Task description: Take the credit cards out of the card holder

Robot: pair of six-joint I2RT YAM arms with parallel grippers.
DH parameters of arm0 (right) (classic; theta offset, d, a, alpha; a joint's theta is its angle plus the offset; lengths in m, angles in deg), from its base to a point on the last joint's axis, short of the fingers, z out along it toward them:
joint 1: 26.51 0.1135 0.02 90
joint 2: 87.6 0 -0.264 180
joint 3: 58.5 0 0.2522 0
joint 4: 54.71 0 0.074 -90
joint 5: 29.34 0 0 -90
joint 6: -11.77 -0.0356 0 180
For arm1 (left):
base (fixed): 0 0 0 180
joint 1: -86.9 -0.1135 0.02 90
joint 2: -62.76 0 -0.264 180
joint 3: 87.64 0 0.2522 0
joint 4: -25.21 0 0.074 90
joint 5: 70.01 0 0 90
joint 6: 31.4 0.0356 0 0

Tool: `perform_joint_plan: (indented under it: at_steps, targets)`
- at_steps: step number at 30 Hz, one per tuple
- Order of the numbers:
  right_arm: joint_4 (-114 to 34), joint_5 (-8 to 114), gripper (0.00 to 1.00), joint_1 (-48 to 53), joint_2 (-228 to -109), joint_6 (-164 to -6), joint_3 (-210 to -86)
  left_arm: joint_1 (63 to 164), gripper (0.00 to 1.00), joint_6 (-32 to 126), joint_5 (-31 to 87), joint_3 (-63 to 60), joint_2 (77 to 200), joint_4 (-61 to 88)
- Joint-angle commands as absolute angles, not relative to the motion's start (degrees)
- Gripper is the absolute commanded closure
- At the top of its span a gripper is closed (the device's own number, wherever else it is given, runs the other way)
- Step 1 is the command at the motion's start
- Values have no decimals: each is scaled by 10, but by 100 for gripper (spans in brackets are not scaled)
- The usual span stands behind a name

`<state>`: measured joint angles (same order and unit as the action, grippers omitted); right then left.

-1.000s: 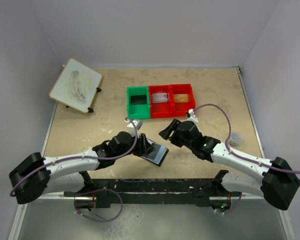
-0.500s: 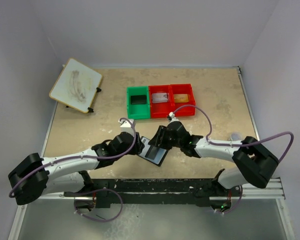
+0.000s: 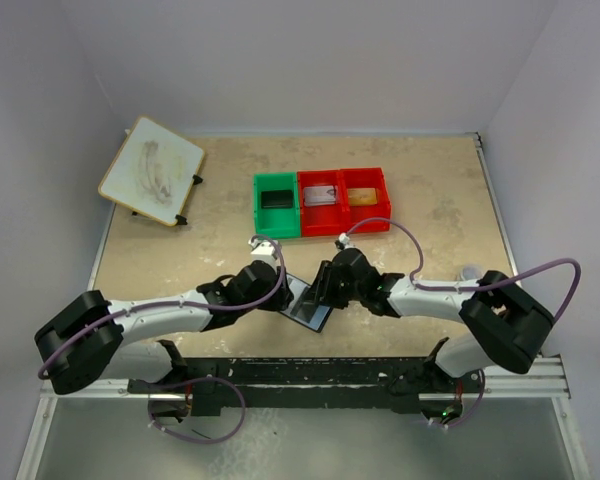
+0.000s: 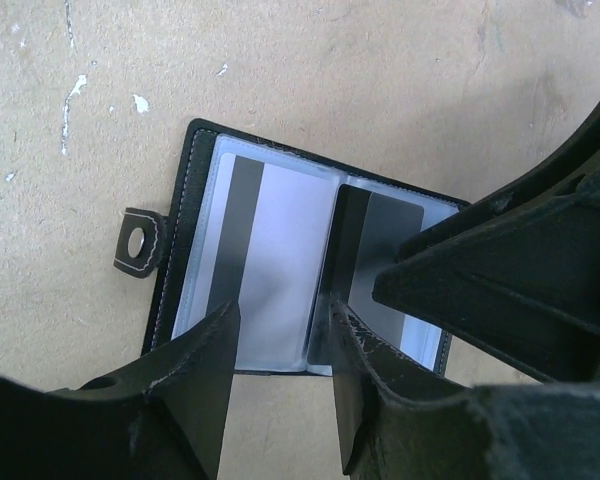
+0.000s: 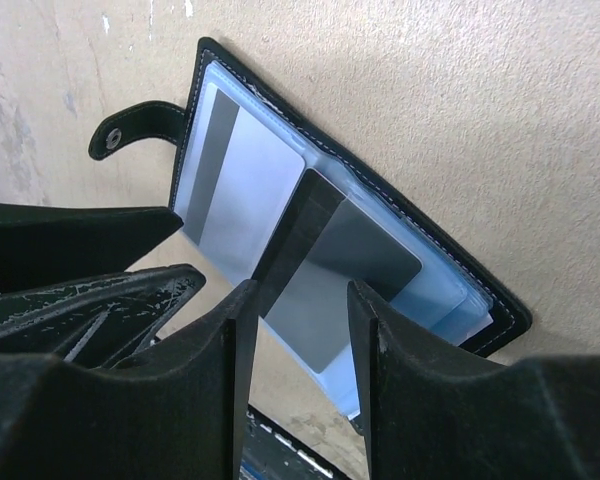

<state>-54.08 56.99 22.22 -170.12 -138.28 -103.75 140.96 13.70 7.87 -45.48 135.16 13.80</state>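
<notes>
2 arms reach low and inward from bases: left arm (image 3: 160, 315), right arm (image 3: 430, 297), wrists meeting mid-front. Left gripper (image 4: 280, 325) tilted down, jaws parted moderately. Right gripper (image 5: 302, 300) opposite, tilted down, jaws parted, tips near left's.

No word, number, brand or sign can be read in any view. The credit cards (image 4: 280, 270) in the open card holder (image 4: 202, 140) show only a dark stripe and plain grey faces, without print that I can make out. The board (image 3: 152, 170) at the far left of the table carries only blurred smudges, not letters.
</notes>
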Motion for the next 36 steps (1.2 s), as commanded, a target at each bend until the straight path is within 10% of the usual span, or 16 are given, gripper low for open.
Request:
perform_joint_plan:
  at_steps: [1,20,36]
  targets:
    - [-494,607,56,224,-1713,-1397,-1018,1408,61,147,86,-435,1350,164]
    - [-443,598,40,167,-1658,-1154,-1110,1406,59,33,11,-487,1275,97]
    - [-544,474,54,191,-1692,-1229,-1025,1406,59,-32,47,-524,1311,180]
